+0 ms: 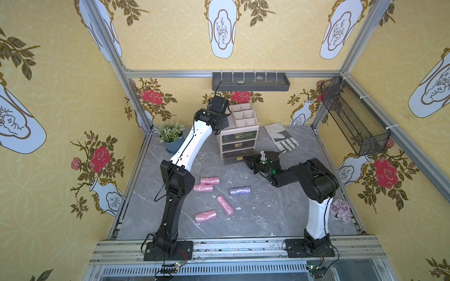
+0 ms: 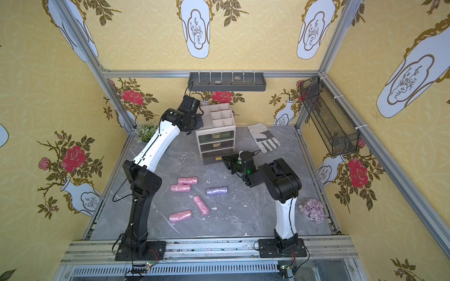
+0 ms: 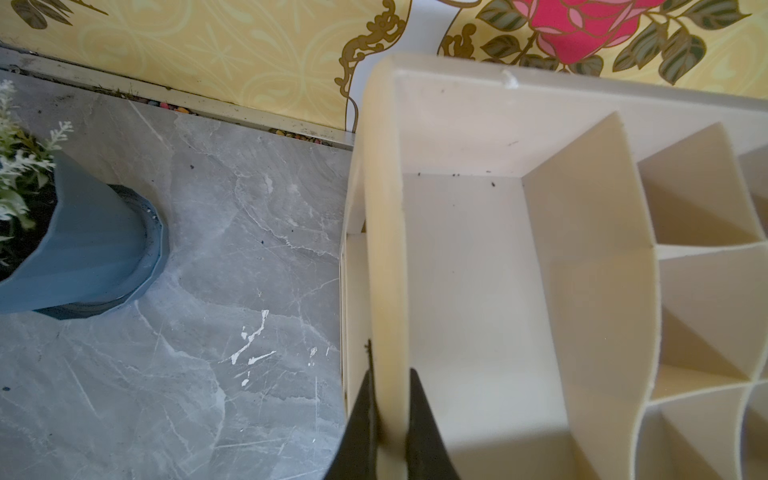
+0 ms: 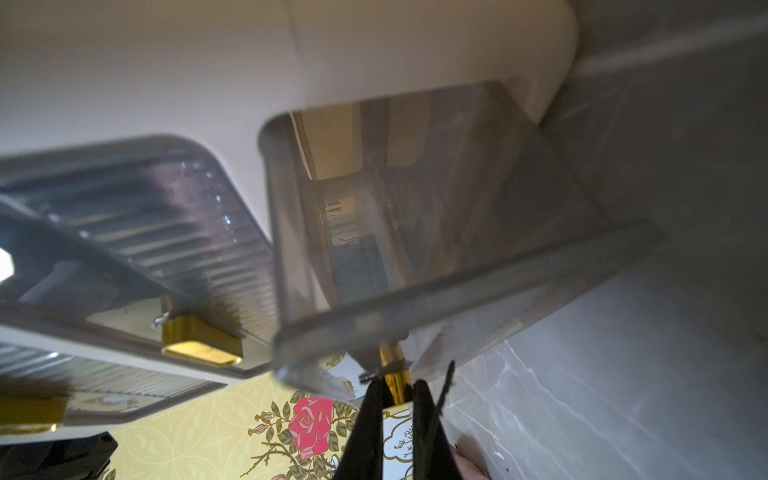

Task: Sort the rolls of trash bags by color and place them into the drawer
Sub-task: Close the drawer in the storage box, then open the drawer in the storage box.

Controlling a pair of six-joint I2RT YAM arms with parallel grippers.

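Drawer (image 1: 229,159): we see the bottom one partly out
Right gripper (image 4: 397,386): clamped on its gold handle (image 4: 392,361)
Left gripper (image 3: 390,374): pinching the tray rim (image 3: 384,249)

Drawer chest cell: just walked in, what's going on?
The left gripper is shut on the side wall of the chest's top tray, apparently bracing it. The right gripper is shut on the gold handle of the bottom drawer, which is partly pulled out. Four pink rolls and one purple roll lie loose on the table.
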